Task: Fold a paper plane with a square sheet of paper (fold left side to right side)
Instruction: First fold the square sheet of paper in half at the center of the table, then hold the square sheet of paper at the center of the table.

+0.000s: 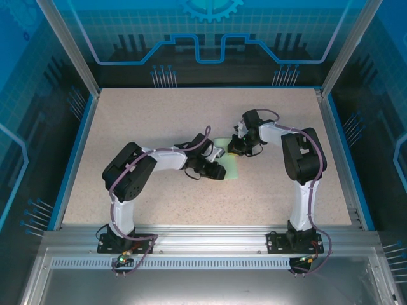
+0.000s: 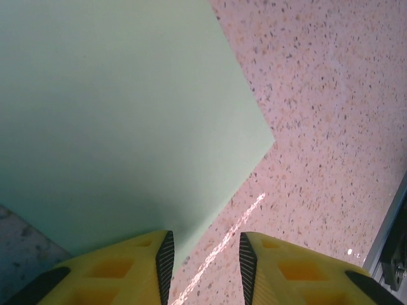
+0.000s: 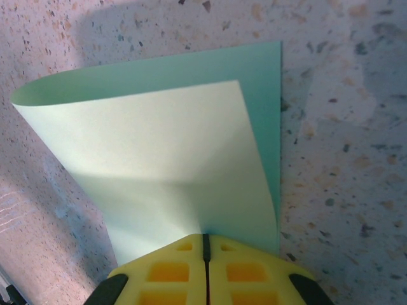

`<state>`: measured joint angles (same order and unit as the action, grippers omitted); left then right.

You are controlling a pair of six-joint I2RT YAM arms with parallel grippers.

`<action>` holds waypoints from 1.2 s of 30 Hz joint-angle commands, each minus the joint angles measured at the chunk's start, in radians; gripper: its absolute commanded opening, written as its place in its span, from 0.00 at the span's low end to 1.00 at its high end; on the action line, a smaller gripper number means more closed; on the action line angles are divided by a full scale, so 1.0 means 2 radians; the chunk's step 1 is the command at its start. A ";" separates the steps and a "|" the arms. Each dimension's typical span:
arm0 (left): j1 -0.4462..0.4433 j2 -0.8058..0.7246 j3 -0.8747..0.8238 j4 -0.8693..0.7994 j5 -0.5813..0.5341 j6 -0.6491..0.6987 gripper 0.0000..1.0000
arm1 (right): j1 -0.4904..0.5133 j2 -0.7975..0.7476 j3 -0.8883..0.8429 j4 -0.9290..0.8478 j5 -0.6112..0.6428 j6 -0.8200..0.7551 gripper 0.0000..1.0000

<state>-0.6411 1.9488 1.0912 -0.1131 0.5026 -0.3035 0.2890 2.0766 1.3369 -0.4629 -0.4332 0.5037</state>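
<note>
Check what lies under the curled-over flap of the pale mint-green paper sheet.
The pale mint-green paper sheet covers its own lower layer, a darker strip showing along two edges, on the speckled table. The rest is hidden.

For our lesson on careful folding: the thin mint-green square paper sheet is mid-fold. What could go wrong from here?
On the thin mint-green square paper sheet, the upper flap lies askew of the lower layer; creasing now would likely skew the fold.
The bend is a loose curve: if the shut right gripper lets go, it may spring open.
</note>
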 commanded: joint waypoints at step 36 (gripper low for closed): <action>0.040 0.077 0.098 -0.034 0.011 -0.035 0.43 | 0.008 -0.016 0.000 -0.014 -0.011 -0.025 0.09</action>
<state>-0.5549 2.0804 1.2804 -0.1246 0.5400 -0.3679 0.2939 2.0731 1.3411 -0.4618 -0.4377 0.4877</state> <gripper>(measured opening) 0.427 0.090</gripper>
